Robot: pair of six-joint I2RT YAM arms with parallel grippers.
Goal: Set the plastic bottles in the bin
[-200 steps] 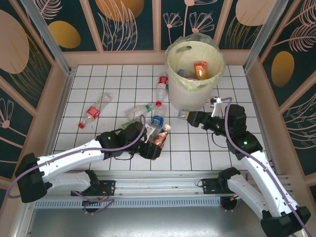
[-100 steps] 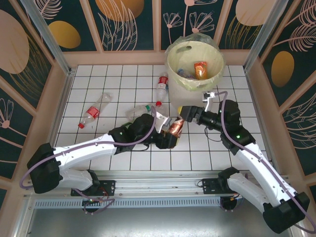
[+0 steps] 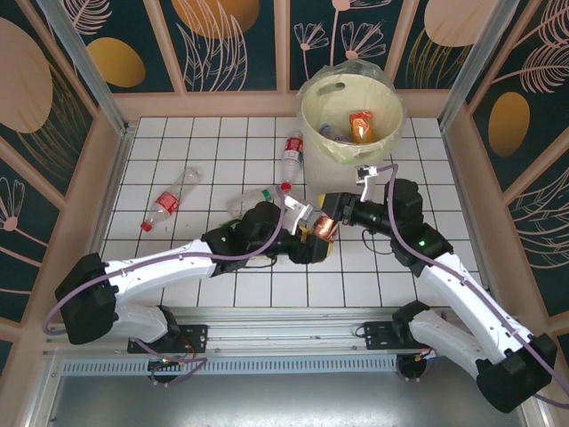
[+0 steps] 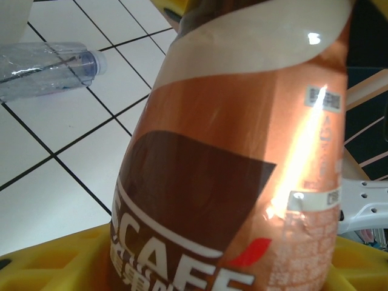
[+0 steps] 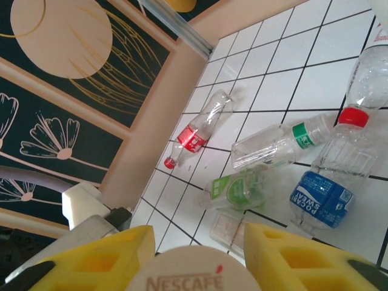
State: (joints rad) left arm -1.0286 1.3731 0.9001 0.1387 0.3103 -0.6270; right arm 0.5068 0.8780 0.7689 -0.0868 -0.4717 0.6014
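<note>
From where I stand, the white tiled surface (image 3: 160, 147) carries the cream-yellow bin (image 3: 347, 173) at its far side, with an orange-labelled bottle (image 3: 361, 124) lying inside. Just in front of the bin, a little to its left, the two claws meet over one bottle. The right claw (image 3: 332, 212) is closed on the cap end of the brown Nescafé bottle (image 3: 318, 229). The left claw (image 3: 307, 245) has the bottle's body between its yellow fingers (image 4: 54, 260), but I can't tell whether it grips or has let go (the label blocks the view). This looks to me like a handover. To do it well, the left claw should open fully and back away from the bin before the right one lifts, so the bottle isn't twisted loose. Loose bottles, a blue-labelled bottle (image 5: 321, 199) among them, lie farther from the bin, to its left.
</note>
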